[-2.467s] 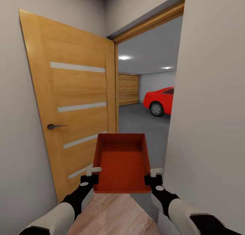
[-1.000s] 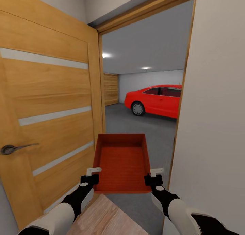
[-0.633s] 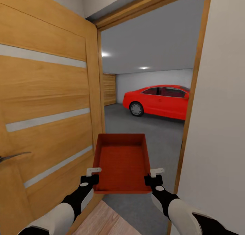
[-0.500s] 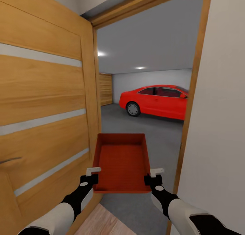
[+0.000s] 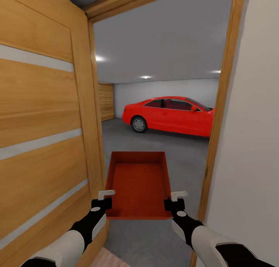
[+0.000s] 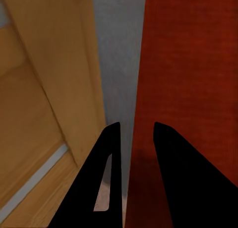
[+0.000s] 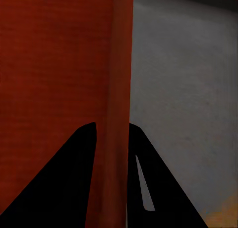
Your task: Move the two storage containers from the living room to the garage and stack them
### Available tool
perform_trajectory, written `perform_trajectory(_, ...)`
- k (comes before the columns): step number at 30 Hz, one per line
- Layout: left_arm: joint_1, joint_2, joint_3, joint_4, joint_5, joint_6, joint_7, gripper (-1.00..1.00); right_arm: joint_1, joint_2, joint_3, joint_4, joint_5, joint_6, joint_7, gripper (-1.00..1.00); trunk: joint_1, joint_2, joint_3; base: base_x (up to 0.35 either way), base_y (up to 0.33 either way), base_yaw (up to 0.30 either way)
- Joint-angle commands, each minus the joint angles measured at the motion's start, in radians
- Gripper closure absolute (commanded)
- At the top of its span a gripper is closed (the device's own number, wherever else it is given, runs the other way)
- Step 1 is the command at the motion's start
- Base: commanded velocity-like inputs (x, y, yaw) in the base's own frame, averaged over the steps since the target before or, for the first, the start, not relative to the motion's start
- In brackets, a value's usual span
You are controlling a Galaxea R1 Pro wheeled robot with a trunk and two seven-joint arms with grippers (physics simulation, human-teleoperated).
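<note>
One orange-red storage container (image 5: 138,183) hangs level in front of me, carried between both arms in the doorway to the garage. My left gripper (image 5: 105,200) is shut on the container's left wall near its close corner; the left wrist view shows that wall (image 6: 141,89) between the two dark fingers (image 6: 109,178). My right gripper (image 5: 174,201) is shut on the right wall, seen as a red edge (image 7: 119,89) between its fingers (image 7: 144,183). Grey garage floor (image 5: 182,151) lies ahead beneath the bin.
An open tan wooden door (image 5: 42,124) stands close on my left. The door frame's right post (image 5: 219,116) and a white wall (image 5: 252,143) are close on my right. A red car (image 5: 170,116) is parked across the garage, in front of the white back wall.
The view has advanced into the doorway: door and frame have grown and slid outward, more of the car and garage shows. The container and both grippers hold the same pose.
</note>
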Motion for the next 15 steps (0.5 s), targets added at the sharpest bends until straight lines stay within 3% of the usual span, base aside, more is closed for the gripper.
perform_trajectory(1,-0.001,0.001,0.020,-0.004,-0.008,-0.001,0.011,1.00,-0.001,-0.006,-0.050,0.003,-0.004,-0.003,-0.067,1.00,0.001,-0.001,-0.001,0.301,0.203,-0.041)
perform_trajectory(8,-0.002,0.001,0.020,-0.004,-0.008,-0.001,0.011,1.00,0.000,-0.006,-0.050,0.003,-0.003,-0.003,-0.069,1.00,0.001,-0.001,-0.001,0.300,0.212,-0.047)
perform_trajectory(15,-0.001,0.001,0.020,-0.004,-0.008,-0.001,0.011,1.00,-0.001,-0.003,-0.050,0.003,-0.008,-0.003,-0.070,1.00,0.001,-0.001,-0.001,0.300,0.215,-0.253)
